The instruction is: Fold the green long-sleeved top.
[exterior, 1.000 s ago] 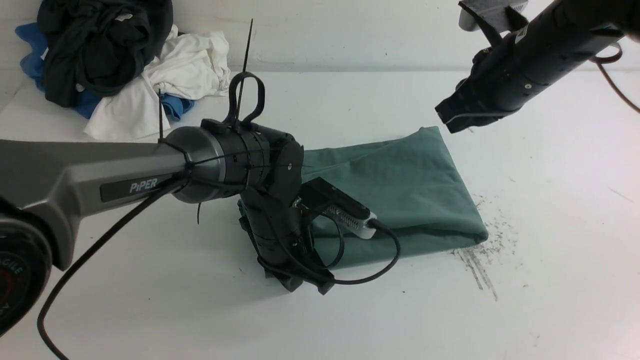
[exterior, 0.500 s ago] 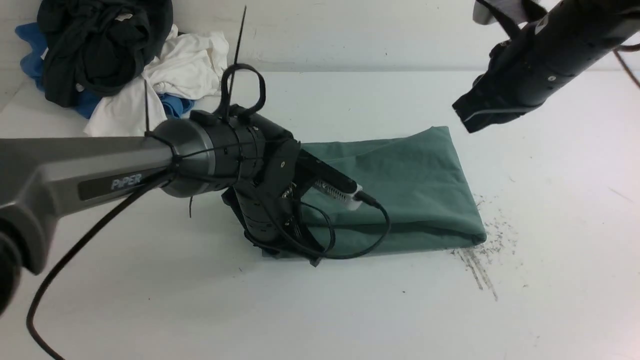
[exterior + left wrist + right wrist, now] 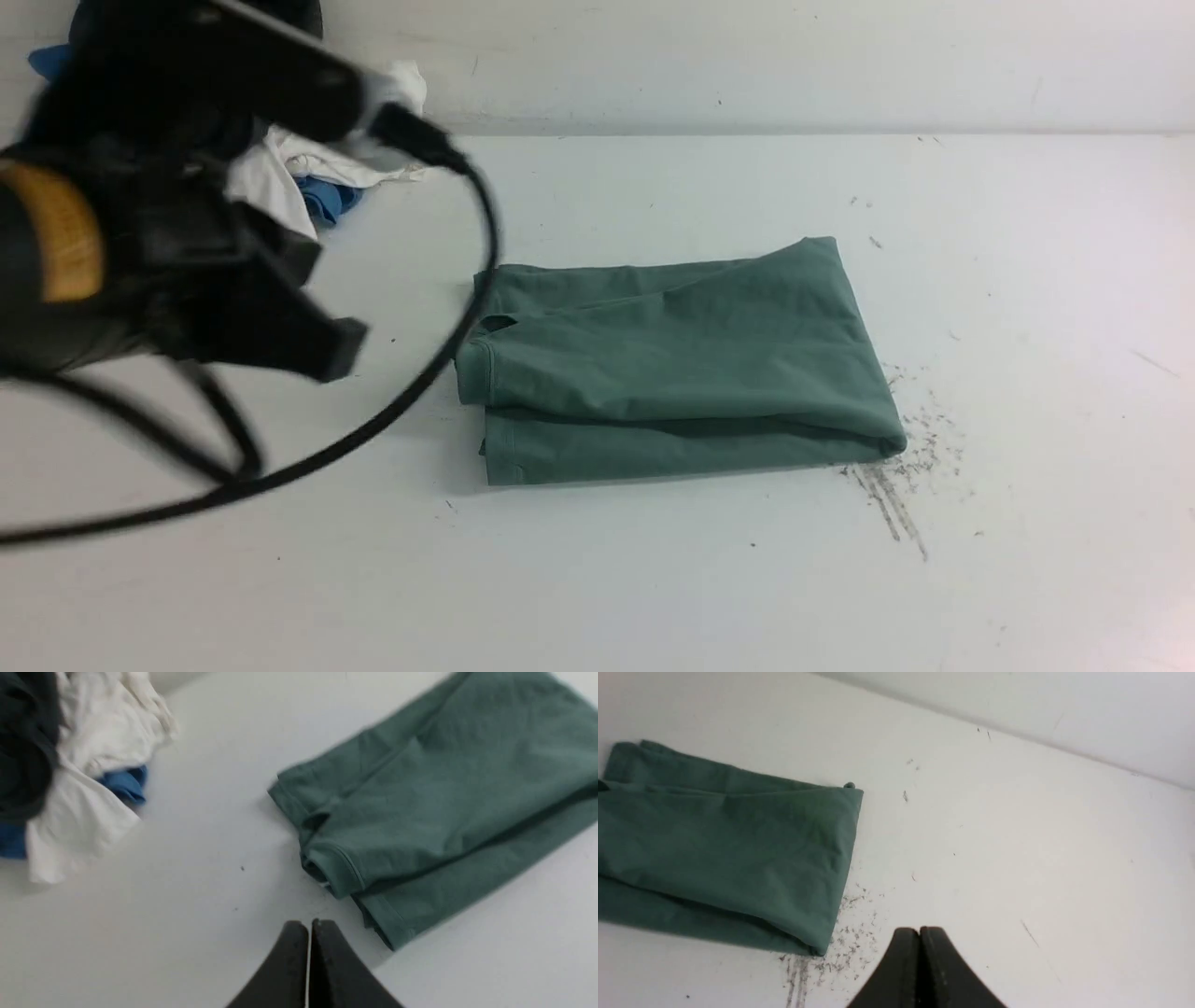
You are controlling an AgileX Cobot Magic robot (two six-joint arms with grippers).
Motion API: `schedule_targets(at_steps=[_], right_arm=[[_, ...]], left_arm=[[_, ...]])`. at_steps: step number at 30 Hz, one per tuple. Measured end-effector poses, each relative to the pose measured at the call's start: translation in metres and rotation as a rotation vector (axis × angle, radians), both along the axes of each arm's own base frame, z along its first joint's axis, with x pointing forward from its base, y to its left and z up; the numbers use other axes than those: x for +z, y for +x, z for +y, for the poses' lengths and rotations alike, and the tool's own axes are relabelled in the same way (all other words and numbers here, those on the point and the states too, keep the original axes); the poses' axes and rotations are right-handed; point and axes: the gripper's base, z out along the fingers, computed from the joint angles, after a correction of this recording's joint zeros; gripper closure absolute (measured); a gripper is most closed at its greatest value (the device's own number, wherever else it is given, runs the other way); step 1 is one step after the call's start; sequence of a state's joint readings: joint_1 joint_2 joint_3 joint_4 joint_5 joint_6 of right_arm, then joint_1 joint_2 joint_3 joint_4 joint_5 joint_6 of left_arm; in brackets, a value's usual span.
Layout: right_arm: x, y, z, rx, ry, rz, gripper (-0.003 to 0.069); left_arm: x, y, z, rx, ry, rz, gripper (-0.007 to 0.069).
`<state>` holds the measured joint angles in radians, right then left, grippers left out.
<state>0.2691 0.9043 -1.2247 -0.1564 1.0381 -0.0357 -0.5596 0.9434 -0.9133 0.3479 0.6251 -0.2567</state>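
Both grippers are pinched fully together and carrying nothing; the left gripper (image 3: 309,926) shows its two dark fingers pressed tip to tip above bare table (image 3: 597,579), just off the near-left corner of the shirt, and the right gripper (image 3: 919,933) looks the same, hanging over the scuffed patch of dark marks (image 3: 898,485) beside the shirt's right edge; in the front view the left arm is just a blurry dark mass on the left side, and the right arm isn't in that shot at all.

So the green long-sleeved top (image 3: 672,359) is lying mid-table as a tidy stacked rectangle, layers on layers, with a rounded fold along the right side and the hems and a ribbed edge showing on the left; honestly it looks pretty much folded to me.

Handling-wise: soft light knit, totally floppy, zero stiffness; lift one corner and I'd expect the top layer to peel off and the stack to slump; not fragile, not slippery, but it'll drag on the table. If it needs another tuck, I'd pinch through all the layers at the rounded fold, or grab both left corners at once with the two arms.

Pile of black, white and blue clothes (image 3: 70,779) sits at the far left, well apart.
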Motion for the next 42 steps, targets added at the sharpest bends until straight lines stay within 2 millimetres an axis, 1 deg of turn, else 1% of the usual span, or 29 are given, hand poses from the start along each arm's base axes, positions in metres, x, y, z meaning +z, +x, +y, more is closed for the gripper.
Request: schedule_targets(at_steps=[1, 2, 3, 5, 7, 9, 10, 11, 12, 14, 17, 19, 20, 23, 26, 34, 39, 41, 42], right_arm=[[-0.013, -0.016, -0.002, 0.017, 0.031, -0.049, 0.0673], [-0.024, -0.025, -0.003, 0.031, 0.055, -0.083, 0.0673], [-0.039, -0.036, -0.004, 0.048, 0.09, -0.129, 0.0673], [-0.055, -0.046, -0.004, 0.064, 0.127, -0.177, 0.0673], [-0.1, -0.073, -0.007, 0.095, 0.24, -0.326, 0.0673], [-0.126, -0.087, -0.01, 0.105, 0.311, -0.427, 0.0673], [-0.131, -0.09, -0.01, 0.106, 0.327, -0.447, 0.0673], [-0.14, -0.095, -0.012, 0.108, 0.353, -0.487, 0.0673], [-0.159, -0.104, -0.014, 0.11, 0.404, -0.561, 0.0673], [-0.172, -0.11, -0.016, 0.112, 0.433, -0.613, 0.0673], [-0.187, -0.11, -0.016, 0.108, 0.446, -0.618, 0.0673], [-0.19, -0.109, -0.016, 0.107, 0.444, -0.607, 0.0673], [-0.195, -0.107, -0.015, 0.105, 0.44, -0.593, 0.0673], [-0.2, -0.106, -0.015, 0.102, 0.44, -0.57, 0.0673], [-0.203, -0.106, -0.015, 0.1, 0.444, -0.552, 0.0673], [-0.205, -0.106, -0.014, 0.099, 0.447, -0.535, 0.0673], [-0.219, -0.102, -0.014, 0.086, 0.407, -0.513, 0.0673], [-0.236, -0.099, -0.017, 0.042, 0.344, -0.483, 0.0673], [-0.237, -0.099, -0.017, 0.037, 0.339, -0.481, 0.0673]], left_arm=[[-0.004, -0.012, 0.007, -0.005, -0.019, -0.039, 0.0631], [-0.003, -0.02, 0.012, -0.009, -0.038, -0.074, 0.0631], [-0.007, -0.03, 0.018, -0.014, -0.052, -0.1, 0.0631], [-0.014, -0.04, 0.024, -0.017, -0.063, -0.117, 0.0631], [-0.032, -0.057, 0.033, -0.025, -0.082, -0.132, 0.0631], [-0.041, -0.067, 0.039, -0.033, -0.106, -0.153, 0.0631], [-0.042, -0.068, 0.039, -0.035, -0.111, -0.156, 0.0631], [-0.047, -0.073, 0.041, -0.038, -0.12, -0.163, 0.0631], [-0.052, -0.083, 0.047, -0.045, -0.139, -0.198, 0.0631], [-0.058, -0.094, 0.054, -0.048, -0.154, -0.232, 0.0631], [-0.068, -0.109, 0.063, -0.048, -0.187, -0.283, 0.0631], [-0.071, -0.113, 0.066, -0.048, -0.198, -0.298, 0.0631], [-0.073, -0.12, 0.07, -0.047, -0.217, -0.325, 0.0631], [-0.073, -0.127, 0.075, -0.046, -0.242, -0.359, 0.0631], [-0.072, -0.131, 0.077, -0.046, -0.256, -0.382, 0.0631], [-0.072, -0.131, 0.077, -0.046, -0.257, -0.384, 0.0631], [-0.072, -0.131, 0.077, -0.046, -0.257, -0.384, 0.0631], [-0.072, -0.131, 0.077, -0.046, -0.257, -0.384, 0.0631], [-0.072, -0.131, 0.077, -0.046, -0.257, -0.384, 0.0631]])
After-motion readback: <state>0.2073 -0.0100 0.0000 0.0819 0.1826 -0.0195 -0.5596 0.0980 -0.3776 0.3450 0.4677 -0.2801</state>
